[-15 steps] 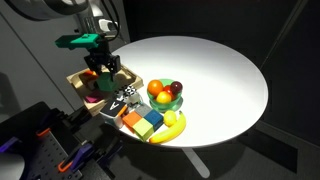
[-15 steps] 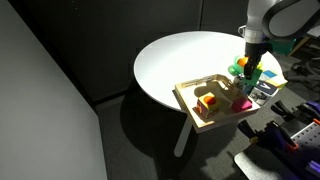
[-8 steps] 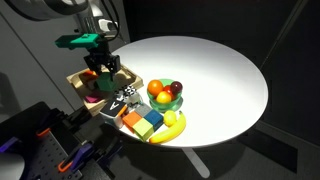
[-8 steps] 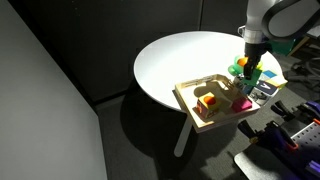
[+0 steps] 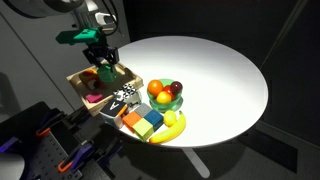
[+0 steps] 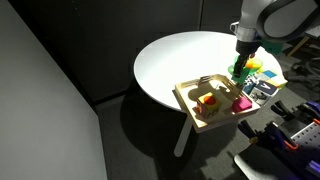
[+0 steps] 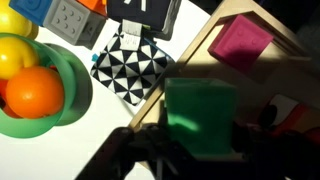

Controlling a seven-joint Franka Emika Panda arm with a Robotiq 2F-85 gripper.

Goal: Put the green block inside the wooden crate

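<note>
1. The wooden crate (image 6: 198, 82) sat on the bench (image 5: 220, 70), just below the gripper (image 6: 240, 66). It held a pink block (image 6: 241, 104) and a yellow-orange block (image 6: 207, 99), which lay apart from each other.
2. In the wrist view the pink block (image 7: 240, 42) lay inside the crate, ahead of the gripper (image 7: 200, 145).
3. A green bowl (image 7: 78, 100) stood to one side of the gripper, outside the crate. It held an orange (image 7: 33, 90) and a yellow fruit (image 7: 20, 55).
4. The gripper's dark fingers (image 7: 135, 150) were pinching the green block (image 7: 200, 118), which sat between them.
5. In the wrist view the held block hung over the crate's near wall (image 7: 200, 45). In an exterior view it appeared as a green patch (image 6: 238, 71) at the gripper's tip, above the crate's far end.
6. A black-and-white patterned block (image 7: 130, 68) lay on the bench between bowl and crate, ahead of the gripper.
</note>
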